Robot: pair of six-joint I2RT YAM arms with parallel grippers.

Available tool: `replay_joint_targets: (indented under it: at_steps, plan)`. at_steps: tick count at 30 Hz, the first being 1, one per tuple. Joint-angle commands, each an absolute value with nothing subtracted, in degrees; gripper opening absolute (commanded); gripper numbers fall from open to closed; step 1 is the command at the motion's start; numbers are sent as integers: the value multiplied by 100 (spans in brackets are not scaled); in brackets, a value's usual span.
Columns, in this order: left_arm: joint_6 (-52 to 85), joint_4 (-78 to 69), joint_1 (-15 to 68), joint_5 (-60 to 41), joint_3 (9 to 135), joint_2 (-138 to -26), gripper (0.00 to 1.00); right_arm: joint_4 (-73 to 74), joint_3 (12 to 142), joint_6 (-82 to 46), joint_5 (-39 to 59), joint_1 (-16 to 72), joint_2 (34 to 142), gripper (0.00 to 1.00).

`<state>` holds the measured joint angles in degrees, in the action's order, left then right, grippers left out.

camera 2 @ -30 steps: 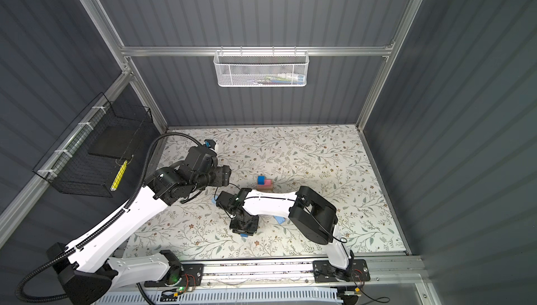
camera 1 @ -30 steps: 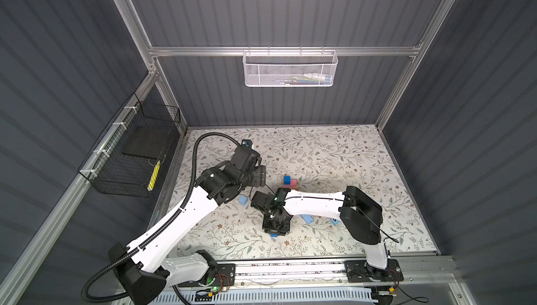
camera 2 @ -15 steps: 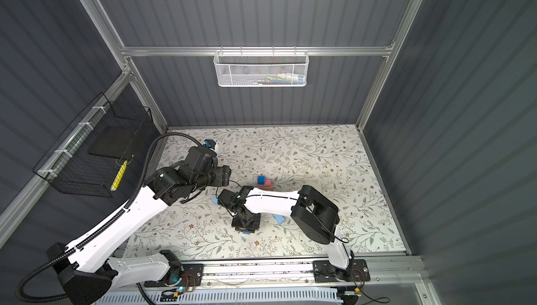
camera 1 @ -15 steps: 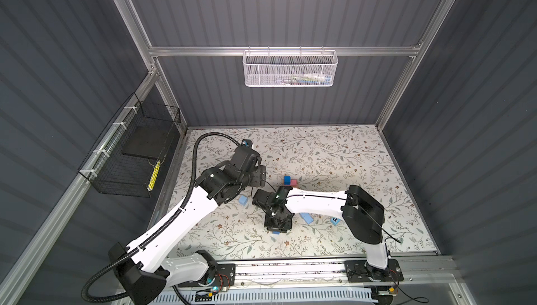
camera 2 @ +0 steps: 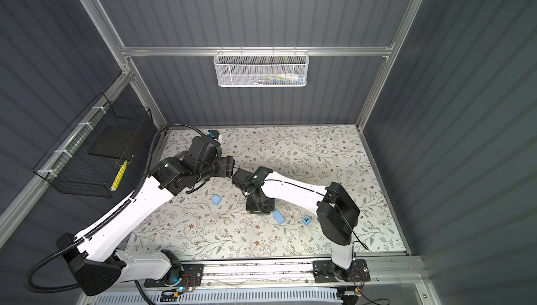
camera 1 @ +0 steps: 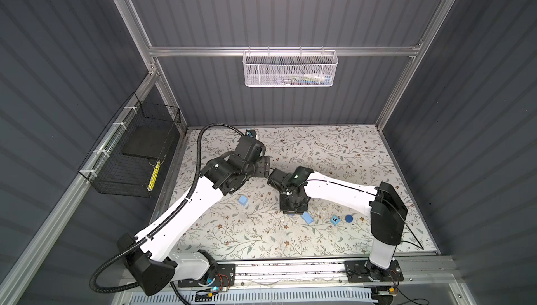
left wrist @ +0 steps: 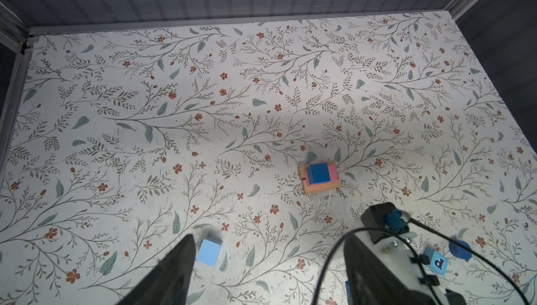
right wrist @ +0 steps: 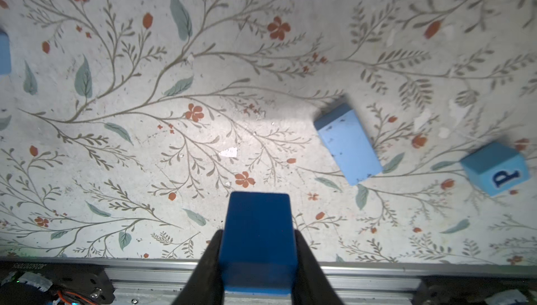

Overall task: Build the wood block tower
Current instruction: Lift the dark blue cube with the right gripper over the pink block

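- Two arms meet over the middle of the floral bench [camera 1: 334,146] in both top views, their wrists close together.
- Right gripper [right wrist: 258,238]: its fingers pinch a dark blue bar [right wrist: 258,225] by its two long sides. The bar's free end points out over the bench. Whether the bar is clear of the surface I cannot tell.
- Left gripper [left wrist: 267,274]: jaws spread wide with nothing between them, held above the bench.
- A plain light blue cube [left wrist: 208,251] sits on the bench well below the left gripper.
- The wood block tower [left wrist: 318,174] stands near the bench's middle. Its base is tan bars [left wrist: 322,187] side by side, with a pink bar [left wrist: 333,172] across them and a dark blue cube [left wrist: 318,169] on top.
- In both top views the right arm hides the tower.
- A light blue bar [right wrist: 347,143] lies flat near the right gripper, not touching it.
- A lettered cube [right wrist: 495,169], light blue with a dark letter on one face, lies a little beyond that bar.
- A dark blue cylinder [camera 1: 349,218] stands on end just beside the lettered cube, towards the right arm's base.
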<state>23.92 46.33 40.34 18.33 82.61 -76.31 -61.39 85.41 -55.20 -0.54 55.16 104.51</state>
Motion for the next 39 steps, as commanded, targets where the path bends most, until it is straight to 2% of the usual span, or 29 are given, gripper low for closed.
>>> replay_joint_targets:
  at_steps: [1,7,19,27,39]
  plan:
    - [2257,4775,3754,1513,8476,-7846,79,-6486,8739,-4836,-271,5154,10237,25]
    - [2303,4676,3310,1206,8631,-8257,78,-6520,9006,-4124,-204,4497,10246,24]
    - [2343,4666,3215,560,9167,-9394,73,-6253,9828,-3229,71,3673,11078,24]
    - [2424,4564,3190,4,9142,-9831,68,-6206,10188,-3076,75,3524,11525,23]
    - [2478,4439,3177,-558,9038,-10114,54,-5968,10247,-3095,292,3528,11860,23]
